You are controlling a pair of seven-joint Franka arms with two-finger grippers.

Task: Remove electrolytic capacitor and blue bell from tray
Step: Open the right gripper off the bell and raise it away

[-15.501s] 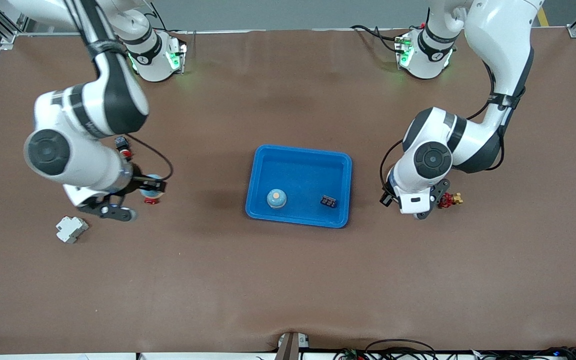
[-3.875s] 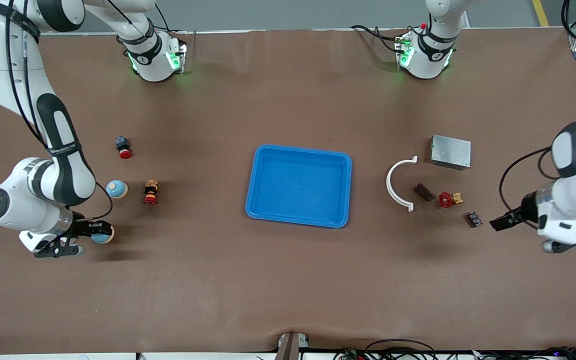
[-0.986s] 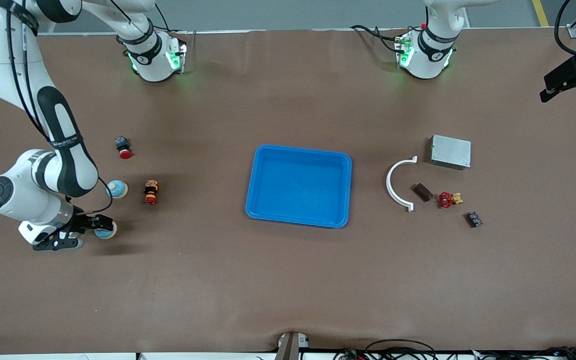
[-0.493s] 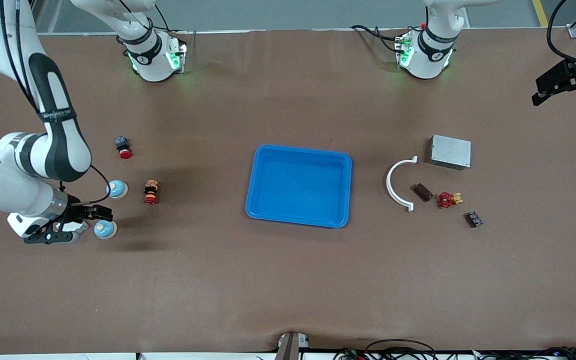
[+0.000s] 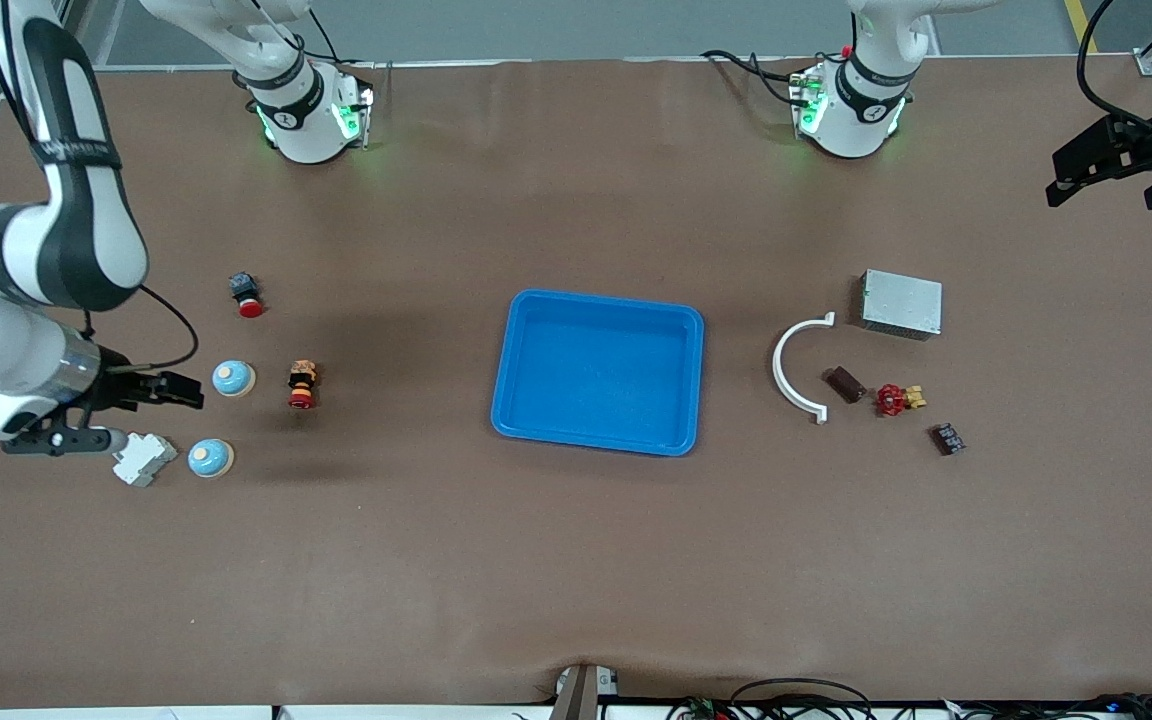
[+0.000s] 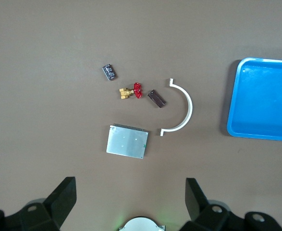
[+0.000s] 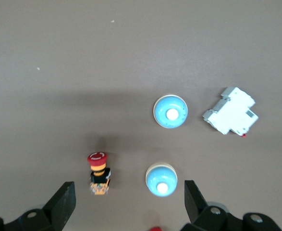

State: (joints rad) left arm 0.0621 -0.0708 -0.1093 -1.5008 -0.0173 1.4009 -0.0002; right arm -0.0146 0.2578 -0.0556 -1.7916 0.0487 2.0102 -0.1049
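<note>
Front view: tray (image 5: 598,372) sits mid-table w/ nothing in it, long axis running between the two arms' ends. Two blue bells lie on the table toward the right arm's end; the nearer-camera blue bell (image 5: 209,458) is just beside a white breaker (image 5: 143,459), the second bell (image 5: 233,378) farther from camera, next to a red-capped button (image 5: 302,385). Electrolytic capacitor (image 5: 947,438), a small dark block, lies toward the left arm's end, near a red valve (image 5: 896,399), w/ a white arc (image 5: 794,370) and a grey box (image 5: 901,303) also there. Right gripper (image 5: 174,390) hovers beside the second bell, fingers spread, holding nothing. Left gripper (image 5: 1111,172) is up over the table edge, spread, empty. Left wrist view: capacitor (image 6: 109,72) lies flat, long axis diagonal; likely light, rigid, best pinched across its short sides. Right wrist view: both bells stand dome-up, button on top, no real long axis; the nearer-camera bell (image 7: 170,111) looks smooth, prob. slippery, so grip low across the rim. Task appears done.
</note>
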